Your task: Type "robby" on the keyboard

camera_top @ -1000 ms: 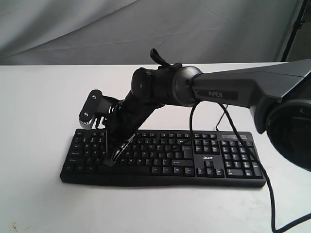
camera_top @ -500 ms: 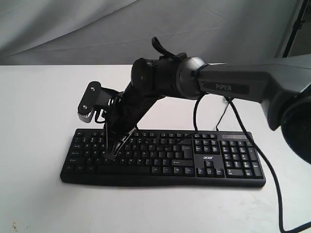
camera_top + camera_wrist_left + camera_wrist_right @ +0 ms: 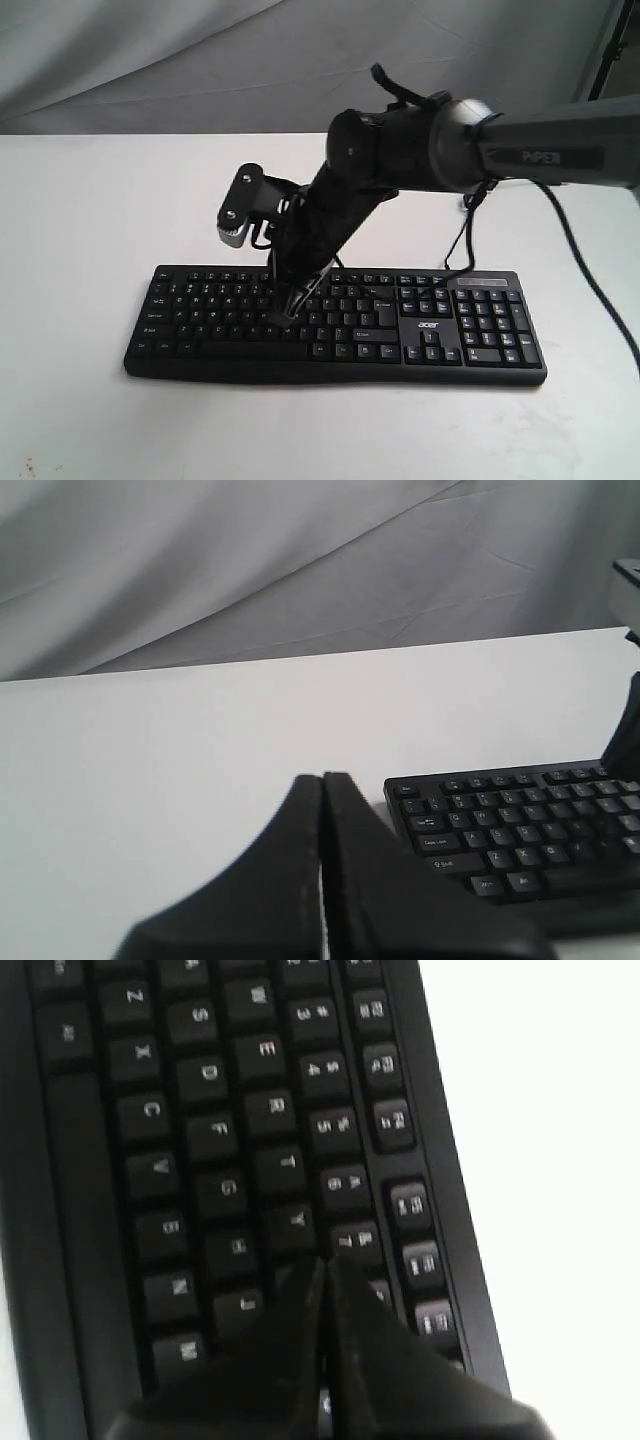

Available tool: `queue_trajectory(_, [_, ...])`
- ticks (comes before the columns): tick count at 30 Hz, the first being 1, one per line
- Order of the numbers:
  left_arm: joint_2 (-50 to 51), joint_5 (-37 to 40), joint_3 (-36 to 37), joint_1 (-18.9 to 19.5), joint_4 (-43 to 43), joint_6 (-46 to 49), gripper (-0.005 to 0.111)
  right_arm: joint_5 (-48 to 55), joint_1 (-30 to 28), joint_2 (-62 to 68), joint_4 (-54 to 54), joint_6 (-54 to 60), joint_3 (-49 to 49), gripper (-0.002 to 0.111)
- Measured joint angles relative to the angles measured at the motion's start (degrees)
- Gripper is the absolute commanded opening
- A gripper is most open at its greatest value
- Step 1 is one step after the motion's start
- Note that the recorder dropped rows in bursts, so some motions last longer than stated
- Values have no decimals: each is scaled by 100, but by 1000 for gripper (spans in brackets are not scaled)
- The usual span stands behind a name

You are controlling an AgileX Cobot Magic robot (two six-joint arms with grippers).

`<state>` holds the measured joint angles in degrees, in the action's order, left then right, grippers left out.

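Observation:
The black keyboard (image 3: 450, 340) lies flat on the white table, its "acer" logo beside the number pad. My right gripper (image 3: 283, 320) is shut with nothing in it and points steeply down at the middle of the letter keys. In the right wrist view its tips (image 3: 325, 1260) sit just past the Y key (image 3: 297, 1220), below the 7 key (image 3: 352, 1241); I cannot tell whether they touch a key. My left gripper (image 3: 322, 776) is shut and empty, over bare table off the keyboard's (image 3: 520, 830) Esc end. It does not show in the exterior view.
The thin black cable (image 3: 590, 290) hangs from my right arm across the right of the table (image 3: 80, 200). A grey cloth backdrop (image 3: 150, 60) hangs behind. My right arm (image 3: 520, 155) spans the keyboard's right half from above.
My right arm has swung to the right, carrying the shut gripper tip from the left-hand letter keys toward the middle of the keyboard. The keyboard has not moved.

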<state>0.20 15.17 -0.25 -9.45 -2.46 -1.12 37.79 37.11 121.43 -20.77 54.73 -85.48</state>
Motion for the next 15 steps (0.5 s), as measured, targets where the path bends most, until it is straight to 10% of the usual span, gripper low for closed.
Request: queue_trajectory(15, [0,0,0,0,0,0,0,-195,-409,-323,-803,839,579,0])
